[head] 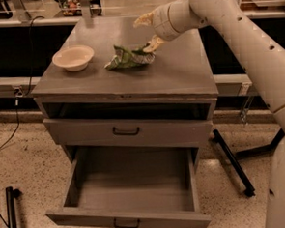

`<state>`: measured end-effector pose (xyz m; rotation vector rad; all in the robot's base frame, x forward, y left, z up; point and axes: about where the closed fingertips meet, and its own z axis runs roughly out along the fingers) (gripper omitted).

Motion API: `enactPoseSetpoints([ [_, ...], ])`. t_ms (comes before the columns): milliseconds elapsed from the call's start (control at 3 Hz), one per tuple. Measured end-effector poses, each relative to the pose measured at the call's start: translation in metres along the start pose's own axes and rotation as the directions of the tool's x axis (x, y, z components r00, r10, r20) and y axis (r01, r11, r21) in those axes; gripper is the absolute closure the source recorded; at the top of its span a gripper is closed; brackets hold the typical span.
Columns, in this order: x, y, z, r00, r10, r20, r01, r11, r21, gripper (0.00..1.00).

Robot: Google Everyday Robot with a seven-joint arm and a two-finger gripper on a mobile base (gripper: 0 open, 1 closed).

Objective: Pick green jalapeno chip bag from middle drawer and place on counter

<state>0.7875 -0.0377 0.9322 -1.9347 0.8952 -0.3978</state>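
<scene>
Speckled floor [24, 157] surrounds a grey drawer cabinet whose flat top, the bench [179, 80], carries a cream bowl [73, 57].

The claw [145, 33] hangs low over the bench, to the right of the bowl and slightly farther back. Its 2 yellowish fingers [153, 41] are spread wide and grip nothing. The lower finger's tip sits at the right end of the green jalapeno chip bag [128, 57]; whether it touches the foil cannot be told.

The bag lies crumpled on the bench, to the right of the bowl, near it but not touching, at about the same depth.

The white arm [234, 37] runs from the claw up and to the right, away from the bowl, then drops down the picture's right edge.

Below the bowl, under the bench top, is a dark open slot, then 1 shut grey drawer [129, 131] with a dark handle. Lower still, the middle drawer [129, 220] stands pulled far out toward the camera, its grey inside bare and its curved handle [126, 226] on the front panel.
</scene>
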Motion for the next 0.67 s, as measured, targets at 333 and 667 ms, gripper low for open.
enactPoseSetpoints([
  [333,-0.0023,-0.0082,-0.0225,0.999,-0.035,-0.008,0.035,0.9994,0.006,0.0],
  [667,-0.003,-0.0101,-0.0272,0.999,-0.044,-0.01,0.044,0.999,0.007,0.0],
])
